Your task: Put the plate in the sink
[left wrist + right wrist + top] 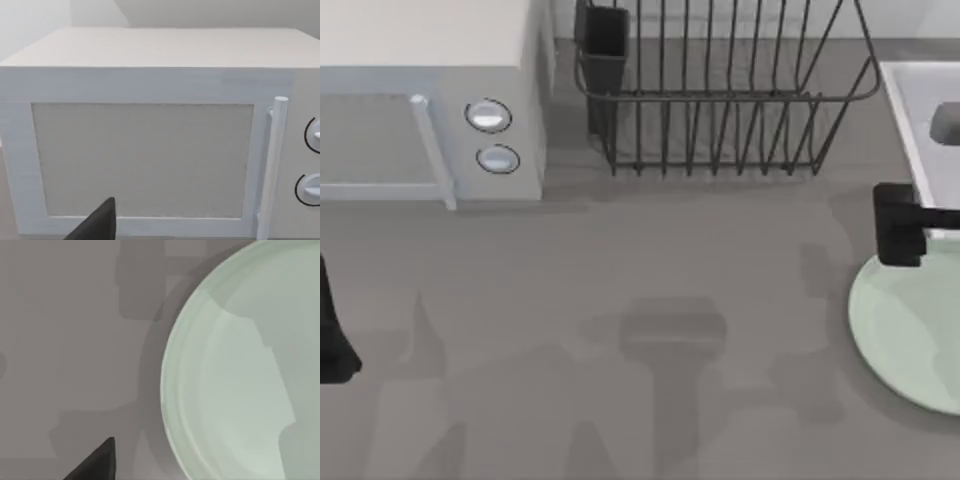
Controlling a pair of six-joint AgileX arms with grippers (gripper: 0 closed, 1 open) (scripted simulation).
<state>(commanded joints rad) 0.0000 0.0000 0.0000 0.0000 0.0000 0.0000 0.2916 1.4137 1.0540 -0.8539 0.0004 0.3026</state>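
Mint-green plate (910, 335) is lying flat at the frame's right edge, just below the sink (905, 110); right gripper (898, 228) is hovering at its upper rim, finger state impossible to tell; dark wire rack (720, 90) and microwave (430, 100) are standing along the top; left gripper (332, 335) is idling at the left edge.

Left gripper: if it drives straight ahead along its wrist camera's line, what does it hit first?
Most likely the microwave: its door window faces the left gripper squarely in the left wrist view, nothing between. The gap is hard to judge.

A white microwave (430, 95) with a bar handle (432, 150) and two round knobs (488, 116) sits at the far left corner of the grey worktop (620, 300), and a dark wire dish rack (720, 90) with a dark cup (603, 35) stands along the far edge beside it.
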